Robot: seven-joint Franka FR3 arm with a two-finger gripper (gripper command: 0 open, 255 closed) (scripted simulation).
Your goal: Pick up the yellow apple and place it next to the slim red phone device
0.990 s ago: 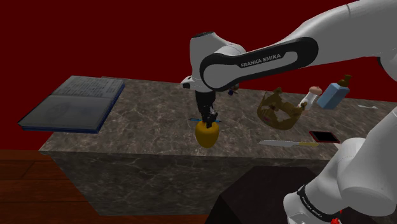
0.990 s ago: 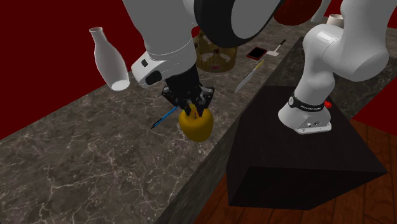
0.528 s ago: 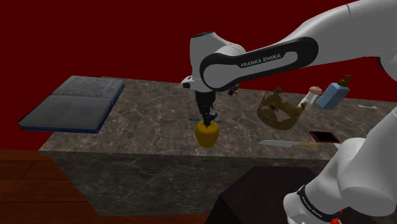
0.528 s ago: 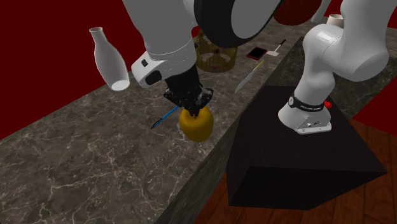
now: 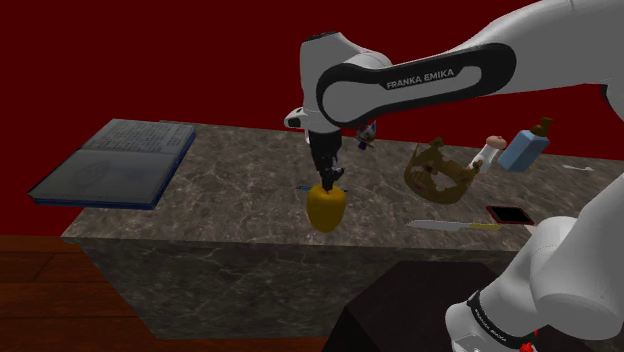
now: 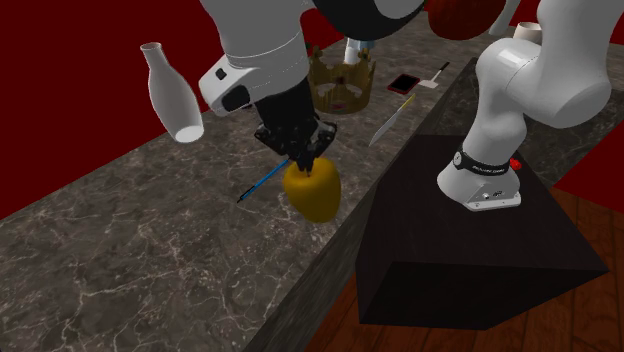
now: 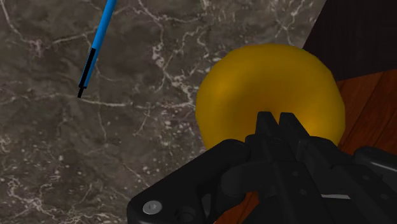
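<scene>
The yellow apple [image 5: 326, 207] [image 6: 312, 192] [image 7: 267, 89] hangs just above the front edge of the dark marble counter [image 5: 220, 190]. My gripper [image 5: 327, 181] [image 6: 305, 160] [image 7: 278, 124] points down onto its top. The black fingers are pinched together on the apple's crown, shut on it. The slim red phone [image 5: 509, 215] [image 6: 404, 82] lies flat on the counter far off toward the shoulder view's right, close to the arm's base.
A blue pen [image 7: 95, 48] [image 6: 262, 183] lies just behind the apple. A brown crown-shaped basket [image 5: 440, 172] and a knife lie between apple and phone, and a blue bottle stands behind the phone. An open book [image 5: 115, 163] lies at the other end, and a white vase [image 6: 172, 92] stands behind the apple at the back edge.
The fingers closed tighter on the apple's top. The hand then rose a little, and the apple came up with it off the counter.
</scene>
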